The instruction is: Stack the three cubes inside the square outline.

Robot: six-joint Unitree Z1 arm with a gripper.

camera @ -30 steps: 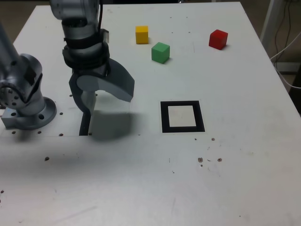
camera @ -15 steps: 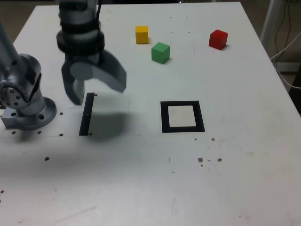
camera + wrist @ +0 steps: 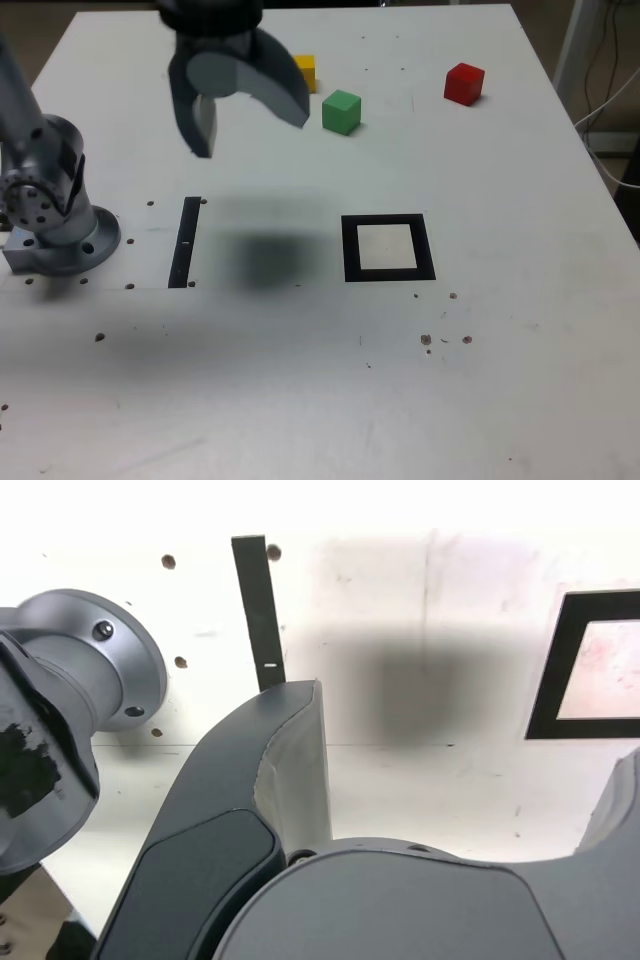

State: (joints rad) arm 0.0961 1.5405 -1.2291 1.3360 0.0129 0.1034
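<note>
Three cubes rest on the white table (image 3: 500, 360) at its far side. The yellow cube (image 3: 306, 71) is partly covered by my gripper, the green cube (image 3: 341, 111) lies just to its right in the exterior view, and the red cube (image 3: 464, 83) sits farther right. My gripper (image 3: 250, 130) hangs open and empty high above the table, between the black strip and the square outline. The square outline (image 3: 387, 247) lies flat nearer the front, with nothing in it. In the wrist view the open gripper (image 3: 468, 730) frames bare table and part of the square outline (image 3: 545, 670); no cube shows there.
A narrow black strip (image 3: 185, 242) lies at the exterior view's left of the square outline, also seen as the strip (image 3: 258, 610) in the wrist view. The arm's grey base (image 3: 55, 215) stands at the table's left edge. Small dark specks and screw holes dot the tabletop.
The gripper has risen from low over the black strip and moved toward the far side and to the exterior view's right. It stayed open. The cubes have not moved.
</note>
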